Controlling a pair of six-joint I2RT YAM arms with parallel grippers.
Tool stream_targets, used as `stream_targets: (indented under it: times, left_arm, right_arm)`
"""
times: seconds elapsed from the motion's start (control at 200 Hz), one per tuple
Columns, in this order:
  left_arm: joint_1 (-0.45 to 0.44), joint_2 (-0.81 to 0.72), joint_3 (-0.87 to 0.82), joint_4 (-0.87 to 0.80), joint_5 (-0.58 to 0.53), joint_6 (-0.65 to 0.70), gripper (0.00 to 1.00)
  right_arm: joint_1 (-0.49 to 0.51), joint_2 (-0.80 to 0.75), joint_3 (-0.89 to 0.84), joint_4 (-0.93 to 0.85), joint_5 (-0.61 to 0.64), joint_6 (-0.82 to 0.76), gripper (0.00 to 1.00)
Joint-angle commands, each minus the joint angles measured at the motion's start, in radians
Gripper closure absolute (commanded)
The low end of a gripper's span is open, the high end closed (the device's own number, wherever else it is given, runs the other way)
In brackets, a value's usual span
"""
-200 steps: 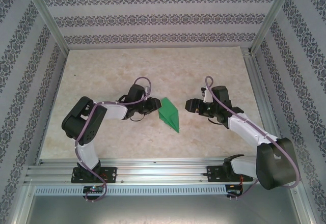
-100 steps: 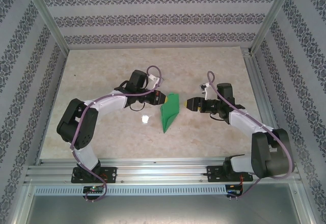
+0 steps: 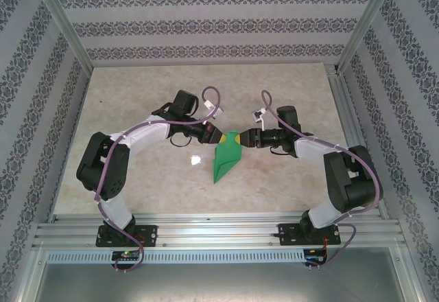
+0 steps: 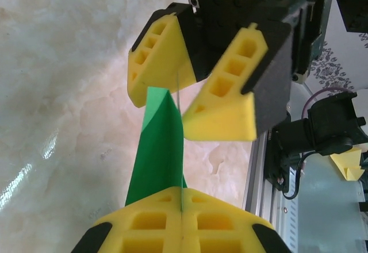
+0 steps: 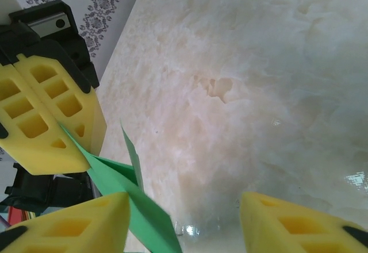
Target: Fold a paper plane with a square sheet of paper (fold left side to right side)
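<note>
Green and already folded to a point, the paper plane (image 3: 225, 156) is pinched by the left gripper (image 3: 217, 137); the right gripper (image 3: 244, 138) is spread around its end. Little folding seems left.

You get no text, number, brand or sign to read in these views. The pale plate (image 5: 50, 24) at the top left of the right wrist view is too blurred to make out. The small white tag (image 3: 258, 115) in the top view is too small to read.
</note>
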Motion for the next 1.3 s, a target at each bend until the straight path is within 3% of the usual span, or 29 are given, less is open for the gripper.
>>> stream_targets:
  times: [0.0, 0.35, 0.415, 0.47, 0.6, 0.689, 0.809, 0.924, 1.064, 1.294]
  left_arm:
    - [0.011, 0.019, 0.023, -0.036, 0.024, 0.051, 1.0]
    - [0.046, 0.036, -0.016, 0.039, -0.012, -0.003, 1.0]
    - [0.05, 0.033, -0.019, 0.039, -0.027, -0.005, 0.93]
    - [0.055, 0.031, -0.018, 0.03, -0.048, -0.005, 0.79]
    - [0.063, -0.013, -0.027, 0.009, -0.136, -0.002, 0.56]
    - [0.066, -0.082, -0.055, 0.009, -0.239, -0.009, 0.45]
    - [0.058, -0.226, -0.139, 0.054, -0.366, -0.053, 0.39]
    - [-0.006, -0.37, -0.253, 0.104, -0.483, -0.084, 0.4]
    - [-0.154, -0.474, -0.379, 0.131, -0.637, -0.114, 0.39]
    - [-0.406, -0.404, -0.39, 0.129, -0.917, -0.131, 0.36]
  right_arm:
    - [0.011, -0.002, 0.018, 0.061, -0.05, -0.009, 0.57]
    - [0.012, -0.014, -0.005, 0.022, -0.045, -0.017, 0.89]
    - [0.012, -0.011, -0.002, 0.016, -0.038, -0.019, 0.94]
    - [0.011, -0.007, 0.004, 0.005, -0.029, -0.015, 1.0]
    - [0.013, -0.003, 0.014, -0.029, 0.017, 0.001, 1.0]
    - [0.014, -0.006, 0.021, -0.082, 0.085, 0.03, 1.0]
    - [0.014, 0.014, 0.035, -0.159, 0.187, 0.095, 1.0]
    - [0.017, 0.05, 0.036, -0.16, 0.215, 0.179, 1.0]
    - [0.021, 0.085, 0.068, -0.191, 0.219, 0.245, 1.0]
    - [0.027, 0.092, 0.092, -0.224, 0.246, 0.294, 1.0]
